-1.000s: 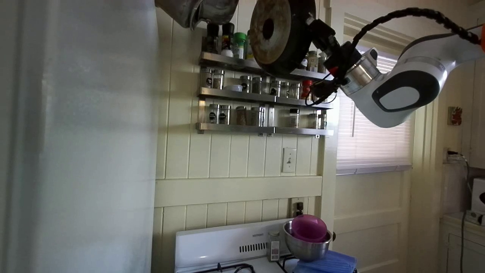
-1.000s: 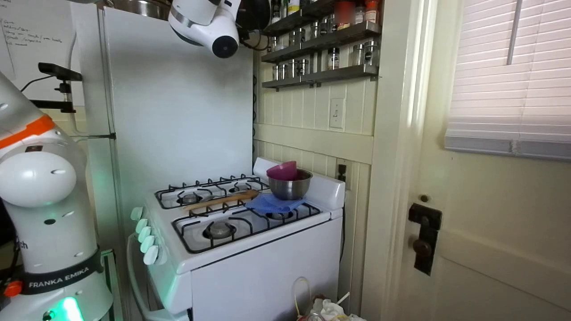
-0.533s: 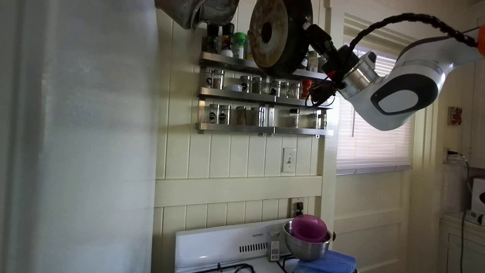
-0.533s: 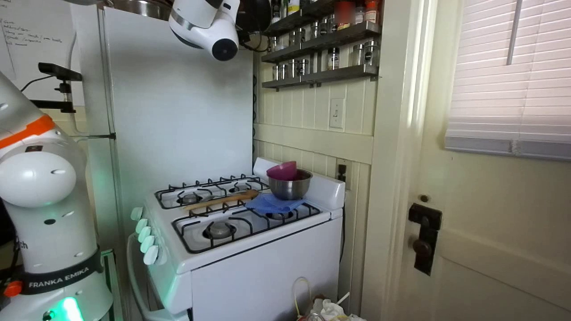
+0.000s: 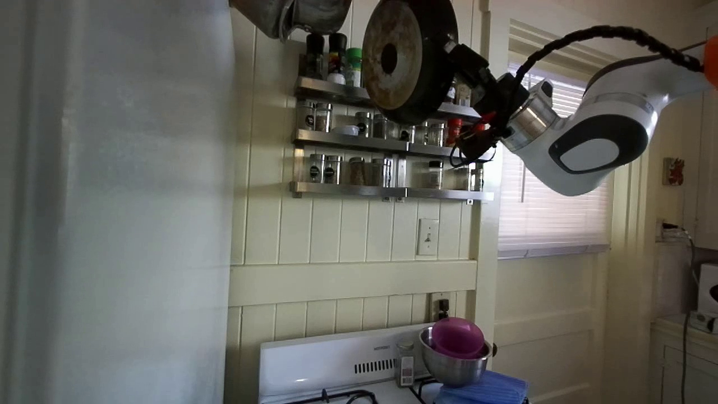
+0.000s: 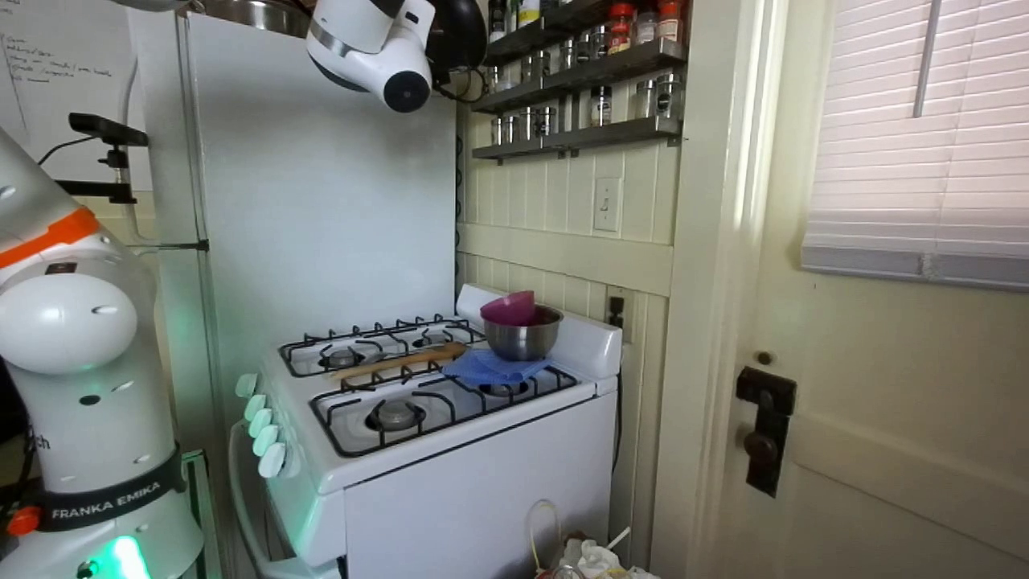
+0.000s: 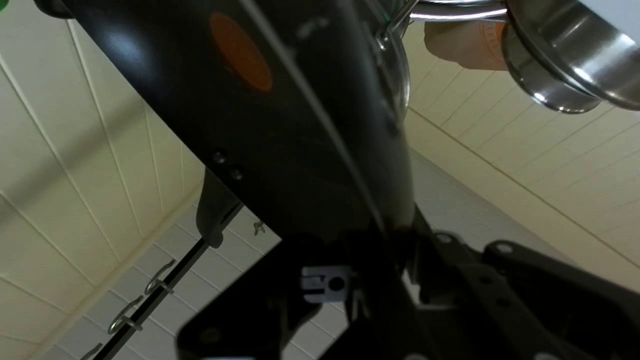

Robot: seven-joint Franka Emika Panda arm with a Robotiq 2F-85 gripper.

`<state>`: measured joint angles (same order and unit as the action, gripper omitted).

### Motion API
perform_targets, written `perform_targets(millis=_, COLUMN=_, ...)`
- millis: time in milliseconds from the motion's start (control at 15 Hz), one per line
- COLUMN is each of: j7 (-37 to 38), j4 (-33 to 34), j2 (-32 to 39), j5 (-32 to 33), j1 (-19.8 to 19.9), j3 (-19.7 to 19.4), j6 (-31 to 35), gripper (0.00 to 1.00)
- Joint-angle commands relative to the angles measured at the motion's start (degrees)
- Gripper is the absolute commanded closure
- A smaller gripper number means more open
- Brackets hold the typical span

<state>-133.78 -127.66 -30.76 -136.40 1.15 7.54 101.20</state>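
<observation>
By the gripper (image 5: 453, 50), the rim of a dark pan (image 5: 410, 63) is pinched, and the pan is held tilted on edge, above the level of the stove (image 6: 474, 482). Stocked shelves (image 5: 364, 142) are partly covered by it in an exterior view. On the stove, a metal bowl (image 6: 524, 342) is seated by a blue cloth (image 6: 486, 368).

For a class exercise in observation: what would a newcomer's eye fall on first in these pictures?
Probably the stained pan, which the end effector holds up, steeply tilted, in front of the shelves in an exterior view. The bright pink bowl may come next, tilted inside the steel bowl at the back of the stove.
</observation>
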Motion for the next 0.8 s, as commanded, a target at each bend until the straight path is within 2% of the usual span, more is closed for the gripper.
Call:
perform_targets(millis=0, j7=0.60, j4=0.92, j2=0.81, j5=1.52, j1=0.25, j3=-0.17, j6=0.13, gripper=0.98)
perform_targets(millis=733, j7=1.28, j4=5.14, j2=3.88, j5=0.94, j1=-0.30, j3=-0.66, j6=0.26, gripper=0.98)
